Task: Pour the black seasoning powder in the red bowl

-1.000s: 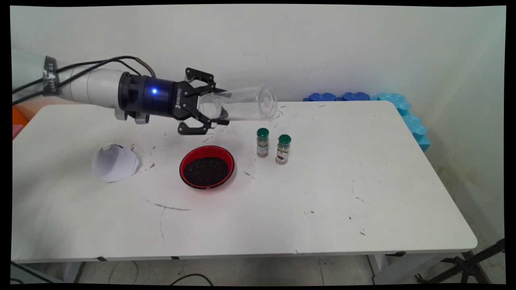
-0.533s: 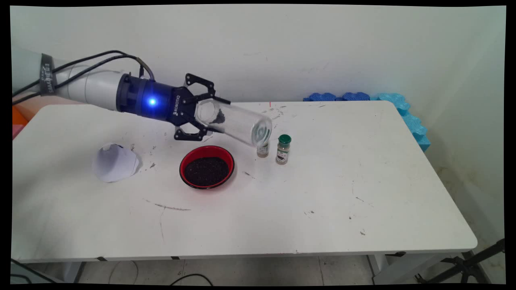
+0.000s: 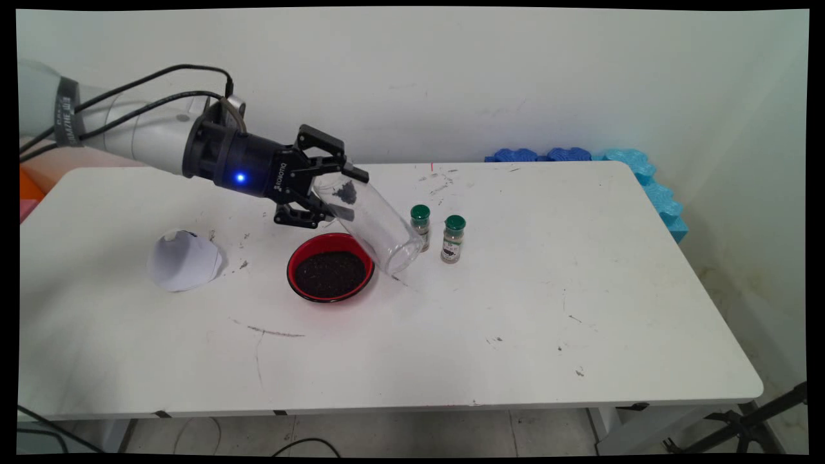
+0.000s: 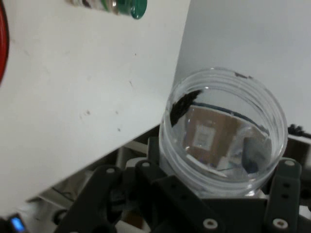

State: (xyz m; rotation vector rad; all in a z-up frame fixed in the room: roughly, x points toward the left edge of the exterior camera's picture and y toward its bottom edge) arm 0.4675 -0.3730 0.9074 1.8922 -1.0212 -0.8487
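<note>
My gripper (image 3: 338, 197) is shut on a clear plastic jar (image 3: 377, 225), gripping it near one end. The jar slants down to the right, and its far end hangs low just past the right rim of a red bowl (image 3: 330, 240) filled with dark grains. A smear of dark residue clings inside the jar near the fingers. In the hand view the jar (image 4: 223, 131) fills the space between the fingers of the gripper (image 4: 218, 199), with a dark fleck on its inner wall. Two small green-capped spice bottles (image 3: 419, 227) (image 3: 454, 239) stand just right of the jar's end.
A white paper cone (image 3: 184, 261) lies on the white table (image 3: 515, 309), left of the bowl. Blue foam pieces (image 3: 580, 155) line the table's back right corner and right edge. In the hand view, a green-capped bottle (image 4: 127, 7) shows at the top edge.
The gripper has turned and dipped, swinging the jar from nearly level near the table's back down to a steep slant beside the bowl. The bowl, bottles and cone have not moved.
</note>
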